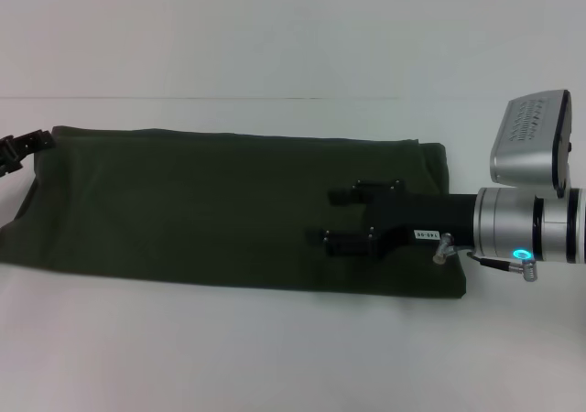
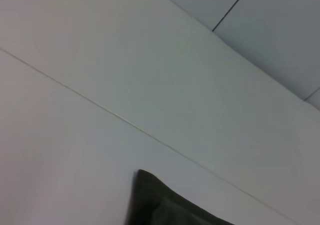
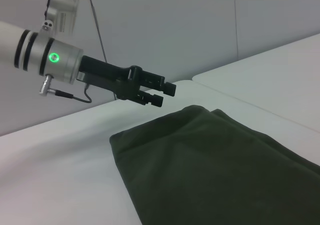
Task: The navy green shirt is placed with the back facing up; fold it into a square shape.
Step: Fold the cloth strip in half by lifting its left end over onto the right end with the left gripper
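Observation:
The navy green shirt lies plain side up on the white table, folded into a long band running left to right. My right gripper is open over the band's right part, fingers pointing left, holding nothing. My left gripper is at the band's far left corner. In the right wrist view the left gripper hovers just beyond that corner of the shirt, fingers a little apart with no cloth between them. The left wrist view shows only a corner of the shirt.
The white table extends in front of and behind the shirt, with a seam line running across its far part. A pale wall rises behind the table.

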`<action>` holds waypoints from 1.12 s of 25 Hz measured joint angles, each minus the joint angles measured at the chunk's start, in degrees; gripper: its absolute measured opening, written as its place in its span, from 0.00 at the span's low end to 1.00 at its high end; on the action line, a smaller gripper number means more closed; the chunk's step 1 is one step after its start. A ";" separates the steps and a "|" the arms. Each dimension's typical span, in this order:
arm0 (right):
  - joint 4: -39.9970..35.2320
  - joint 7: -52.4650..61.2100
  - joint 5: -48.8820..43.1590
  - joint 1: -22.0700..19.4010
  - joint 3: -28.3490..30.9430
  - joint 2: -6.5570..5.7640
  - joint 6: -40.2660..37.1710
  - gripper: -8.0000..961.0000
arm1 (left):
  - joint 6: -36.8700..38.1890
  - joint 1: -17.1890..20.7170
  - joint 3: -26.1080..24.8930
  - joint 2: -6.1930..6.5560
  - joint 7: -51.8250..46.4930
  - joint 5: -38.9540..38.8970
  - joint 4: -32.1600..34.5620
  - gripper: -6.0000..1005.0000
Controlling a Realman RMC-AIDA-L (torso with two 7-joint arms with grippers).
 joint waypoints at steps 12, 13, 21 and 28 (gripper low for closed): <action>0.22 0.53 -0.12 -0.12 -0.26 0.00 0.05 0.82 | 5.18 -0.34 -0.05 -0.44 0.56 -1.06 -3.03 0.73; 0.22 0.53 -0.18 -0.12 -0.26 0.00 0.05 0.82 | 4.38 -0.28 0.27 -0.44 0.59 -0.94 -3.19 0.73; 0.22 0.53 -0.17 -0.28 -0.27 0.00 -0.78 0.82 | -2.37 -0.20 2.43 -0.68 2.10 -0.73 -5.11 0.73; -0.01 0.52 -0.12 -0.71 -0.27 0.00 -1.24 0.82 | -3.40 -1.04 2.42 -1.56 4.28 -0.71 -5.97 0.74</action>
